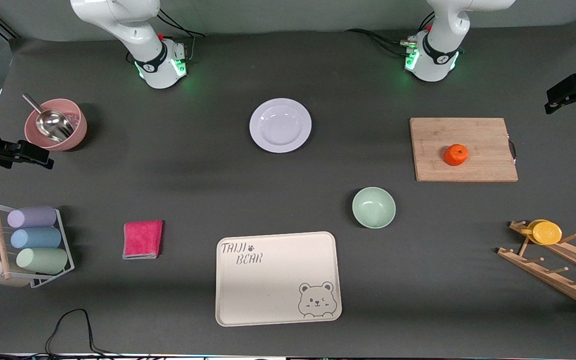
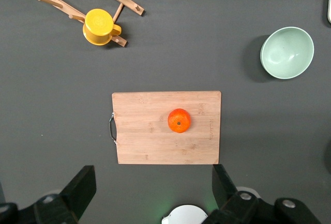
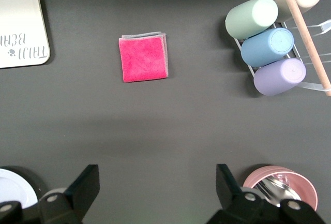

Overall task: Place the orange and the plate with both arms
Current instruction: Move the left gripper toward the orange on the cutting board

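Note:
The orange (image 1: 456, 155) lies on a wooden cutting board (image 1: 483, 165) toward the left arm's end of the table. The white plate (image 1: 280, 125) sits on the dark table between the two arm bases. My left gripper (image 2: 153, 180) is open and empty, high over the table between its base and the board; the orange (image 2: 179, 120) shows in its view. My right gripper (image 3: 155, 180) is open and empty, high over bare table, with the plate's edge (image 3: 13, 189) beside one finger. Both grippers show in the front view.
A pale green bowl (image 1: 373, 207) and a cream bear-print tray (image 1: 268, 300) lie nearer the front camera. A pink cloth (image 1: 142, 239), a cup rack (image 1: 28, 245) and a pink bowl with scoop (image 1: 75, 132) are at the right arm's end. A yellow cup (image 1: 548, 232) hangs on a wooden rack.

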Robot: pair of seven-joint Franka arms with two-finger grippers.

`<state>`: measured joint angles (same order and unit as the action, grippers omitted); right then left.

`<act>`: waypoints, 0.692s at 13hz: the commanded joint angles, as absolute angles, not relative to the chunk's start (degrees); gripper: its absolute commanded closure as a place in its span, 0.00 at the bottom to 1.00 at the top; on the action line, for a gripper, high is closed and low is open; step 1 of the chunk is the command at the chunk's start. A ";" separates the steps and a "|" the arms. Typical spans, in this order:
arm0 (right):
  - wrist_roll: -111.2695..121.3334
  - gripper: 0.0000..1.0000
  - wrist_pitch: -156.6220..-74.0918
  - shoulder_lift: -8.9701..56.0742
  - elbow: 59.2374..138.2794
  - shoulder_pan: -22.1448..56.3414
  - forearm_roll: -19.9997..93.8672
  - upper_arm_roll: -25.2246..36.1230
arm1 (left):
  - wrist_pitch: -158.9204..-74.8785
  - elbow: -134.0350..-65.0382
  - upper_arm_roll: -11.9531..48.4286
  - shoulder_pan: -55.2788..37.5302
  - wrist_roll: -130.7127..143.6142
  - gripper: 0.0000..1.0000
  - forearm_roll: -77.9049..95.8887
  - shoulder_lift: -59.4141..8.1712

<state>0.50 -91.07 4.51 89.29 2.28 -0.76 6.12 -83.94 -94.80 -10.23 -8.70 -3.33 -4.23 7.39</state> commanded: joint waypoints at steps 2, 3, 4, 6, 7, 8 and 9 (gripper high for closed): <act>0.79 0.00 -91.23 3.78 89.74 2.37 -1.67 6.24 | -83.58 -95.10 -11.25 -9.49 -3.87 0.00 -4.39 7.73; 0.79 0.00 -91.23 3.78 89.74 2.37 -1.67 6.15 | -83.58 -95.10 -11.42 -9.49 -3.95 0.00 -4.39 7.73; 0.88 0.00 -91.32 3.78 89.65 2.29 -1.76 6.15 | -83.85 -95.36 -11.69 -9.32 -3.96 0.00 -4.39 7.65; 0.79 0.00 -91.23 3.78 89.65 2.37 -1.76 6.24 | -84.46 -96.93 -12.04 -9.23 -4.57 0.00 -4.39 7.82; 0.70 0.00 -91.32 3.78 89.65 2.63 -1.76 6.15 | -84.98 -97.90 -12.13 -9.14 -4.92 0.00 -4.39 7.82; 0.70 0.00 -91.32 3.78 89.65 2.64 -1.76 6.15 | -86.47 -99.48 -12.56 -9.14 -5.01 0.00 -4.39 7.74; 0.79 0.00 -91.49 3.78 89.74 2.64 -1.76 6.15 | -89.27 -102.71 -13.09 -9.14 -5.10 0.00 -4.31 8.08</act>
<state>0.50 -91.17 4.51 89.29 2.29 -0.76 6.13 -85.37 -98.01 -11.94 -8.69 -3.83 -4.23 7.26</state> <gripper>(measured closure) 0.000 0.000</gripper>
